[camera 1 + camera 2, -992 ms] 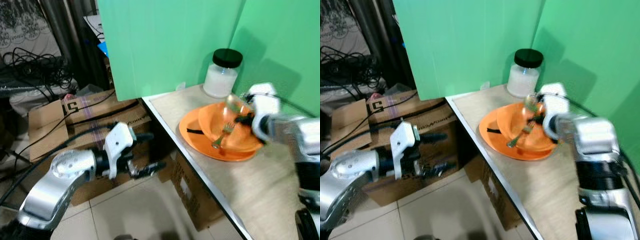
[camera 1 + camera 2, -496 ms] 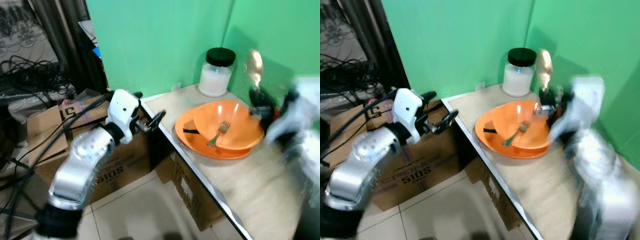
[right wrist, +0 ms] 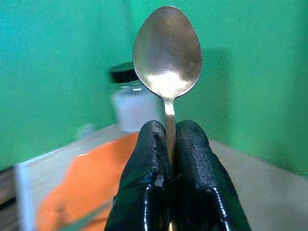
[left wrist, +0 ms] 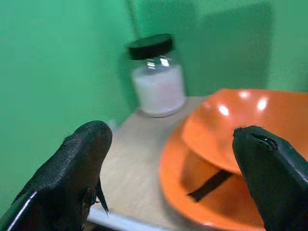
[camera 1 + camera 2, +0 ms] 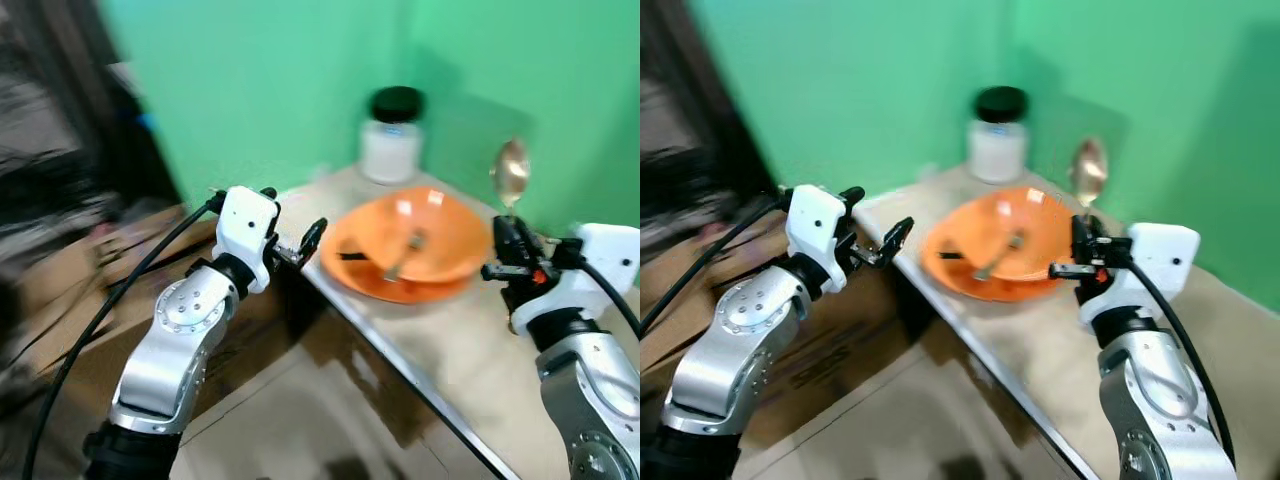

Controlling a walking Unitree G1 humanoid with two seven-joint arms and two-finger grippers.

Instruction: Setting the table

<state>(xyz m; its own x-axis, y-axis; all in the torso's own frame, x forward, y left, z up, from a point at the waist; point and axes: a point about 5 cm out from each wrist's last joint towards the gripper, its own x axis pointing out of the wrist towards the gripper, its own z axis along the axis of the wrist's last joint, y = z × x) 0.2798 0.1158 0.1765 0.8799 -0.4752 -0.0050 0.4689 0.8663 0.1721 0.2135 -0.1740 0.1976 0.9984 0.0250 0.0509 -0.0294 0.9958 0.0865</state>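
The spoon (image 3: 167, 53) stands upright, bowl uppermost, its handle pinched between the two black fingers of the right gripper (image 3: 166, 144), which are closed tight on it with no gap showing. In the head views the right gripper (image 5: 507, 252) holds it just beside the right rim of the orange bowl (image 5: 420, 232), above the table (image 5: 470, 350), with the spoon's bowl (image 5: 511, 172) raised against the green wall (image 5: 280, 80).

The orange bowl sits tilted inside an orange plate (image 5: 350, 270) near the table's far corner. A fork (image 5: 401, 255) lies in the bowl, tines toward the back; a dark strip (image 4: 210, 185) rests on the plate under the bowl's edge, though the blur leaves it unclear what that strip is. Behind the bowl, close to the wall, stands a glass jar (image 5: 391, 150) with a black lid (image 4: 150, 46), filled with something white.

The left gripper (image 5: 290, 243) hangs off the table's left edge, near the plate but apart from it, holding nothing. Its fingers (image 4: 77, 163) are spread wide, and between them the left wrist view looks across the table corner to the jar, plate and bowl.

Left of the table, cardboard boxes (image 5: 830, 340) and dark cables sit on the floor, heavily blurred.
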